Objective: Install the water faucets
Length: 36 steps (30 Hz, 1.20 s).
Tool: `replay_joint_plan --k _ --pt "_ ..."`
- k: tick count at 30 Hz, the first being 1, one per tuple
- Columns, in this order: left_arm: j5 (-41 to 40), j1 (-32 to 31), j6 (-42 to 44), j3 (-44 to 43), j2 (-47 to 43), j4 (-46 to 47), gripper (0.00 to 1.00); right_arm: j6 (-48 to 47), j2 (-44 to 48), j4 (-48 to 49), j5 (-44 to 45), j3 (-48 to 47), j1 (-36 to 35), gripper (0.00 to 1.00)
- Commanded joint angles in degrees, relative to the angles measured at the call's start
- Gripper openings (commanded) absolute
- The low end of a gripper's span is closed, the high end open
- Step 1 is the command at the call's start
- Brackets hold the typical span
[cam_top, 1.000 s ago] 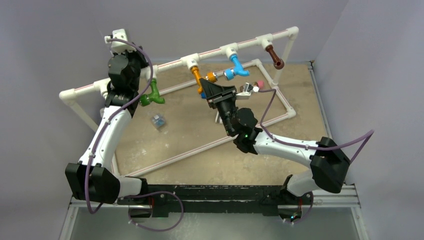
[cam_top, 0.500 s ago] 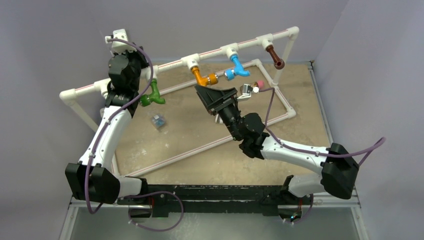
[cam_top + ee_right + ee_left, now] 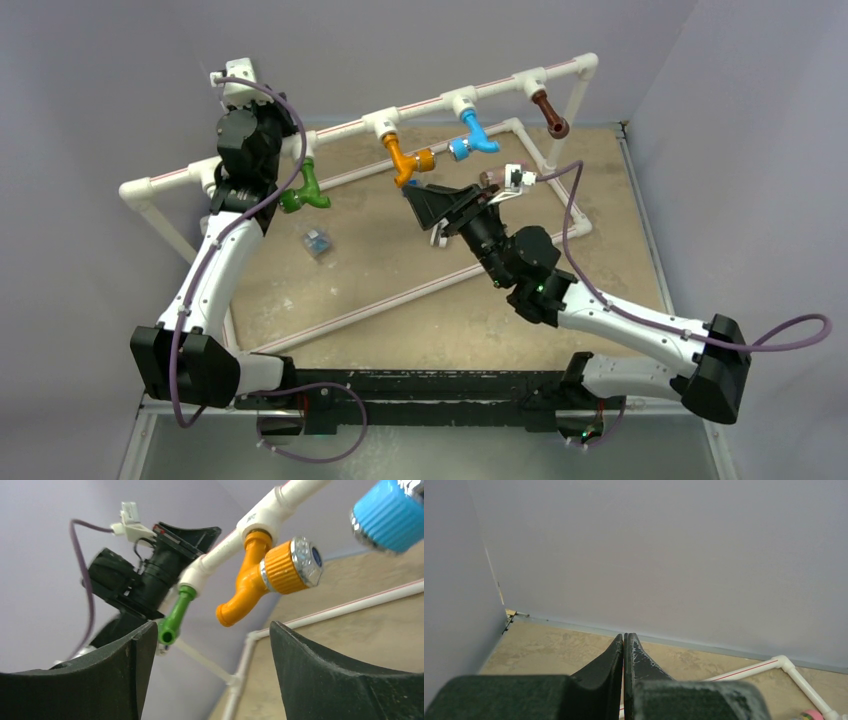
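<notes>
Four water faucets hang from tees on the raised white pipe rail (image 3: 340, 127): green (image 3: 303, 190), orange (image 3: 408, 158), blue (image 3: 473, 137) and brown (image 3: 550, 113). My right gripper (image 3: 425, 212) sits just near and right of the orange faucet, open and holding nothing. In the right wrist view the orange faucet (image 3: 255, 585) and green faucet (image 3: 175, 617) lie beyond the wide-apart fingers of the right gripper (image 3: 212, 630), and the blue faucet's cap (image 3: 387, 512) shows at top right. My left gripper (image 3: 624, 640) is shut and empty, raised by the rail's left end and facing the back wall.
The pipe frame's base rectangle (image 3: 400, 295) lies on the tan tabletop. A small clear-blue item (image 3: 317, 242) rests on the table inside it, below the green faucet. Grey walls close in at the back, left and right. The left arm (image 3: 135, 580) stands beside the green faucet.
My right gripper has opened off the orange faucet and drawn back toward the near right; the faucet stays on its tee. The left arm has not moved.
</notes>
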State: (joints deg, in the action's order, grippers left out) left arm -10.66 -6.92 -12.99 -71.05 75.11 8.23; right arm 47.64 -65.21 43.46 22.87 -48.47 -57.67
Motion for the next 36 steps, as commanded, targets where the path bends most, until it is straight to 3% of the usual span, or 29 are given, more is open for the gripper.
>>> replay_joint_plan --k 1,7,18,22,28,36 --pt "2.4 -0.1 -0.2 4.4 4.0 -13.6 0.00 -19.8 2.3 -6.7 -1.3 -6.1 0.3 0.82" --pt "2.3 -0.1 -0.2 4.3 4.1 -13.6 0.00 -42.3 2.3 -14.7 -2.2 -12.9 0.3 0.81" --pt "2.3 -0.1 -0.1 4.3 4.2 -13.6 0.00 -87.1 3.1 -22.0 -15.8 -16.0 -1.6 0.83" --pt "2.3 -0.1 0.0 4.3 4.3 -13.7 0.00 -102.1 1.0 -25.0 -10.4 -16.5 -6.0 0.85" --pt "2.2 -0.1 0.0 4.3 4.3 -13.6 0.00 -122.2 -2.8 -15.6 -1.5 -12.2 -9.0 0.86" --pt "2.2 -0.1 0.1 4.2 4.4 -13.6 0.00 -136.1 -10.2 -2.1 5.6 -10.1 -9.2 0.86"
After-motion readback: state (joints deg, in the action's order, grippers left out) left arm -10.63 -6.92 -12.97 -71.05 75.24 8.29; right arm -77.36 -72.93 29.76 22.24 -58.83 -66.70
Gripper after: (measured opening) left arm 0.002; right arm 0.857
